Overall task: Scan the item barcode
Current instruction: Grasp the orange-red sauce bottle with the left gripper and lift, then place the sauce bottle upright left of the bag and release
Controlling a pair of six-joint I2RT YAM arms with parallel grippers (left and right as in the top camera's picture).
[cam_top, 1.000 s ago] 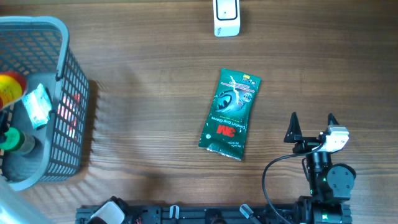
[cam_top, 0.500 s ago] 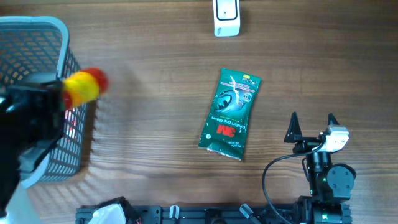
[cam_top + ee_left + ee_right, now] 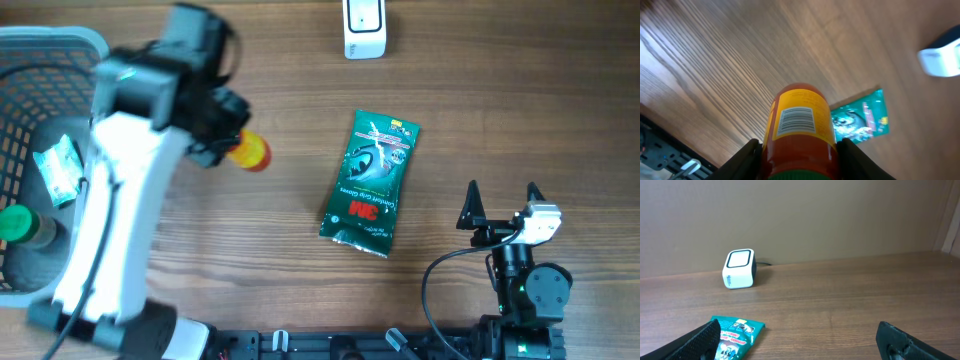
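Scan not yet done: left tool (image 3: 800,150) clamps the bottle (image 3: 797,120) above the surface (image 3: 300,80), well short of the scanner (image 3: 364,28); right tool (image 3: 501,195) gapes empty.

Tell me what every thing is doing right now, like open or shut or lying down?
left gripper: shut on the orange bottle.
orange bottle: held above the table, barcode facing the wrist camera.
right gripper: open, empty.
green packet: lying flat on the table, untouched.
white scanner: standing at the table's far edge.
basket: holding a green-capped bottle and a small packet.
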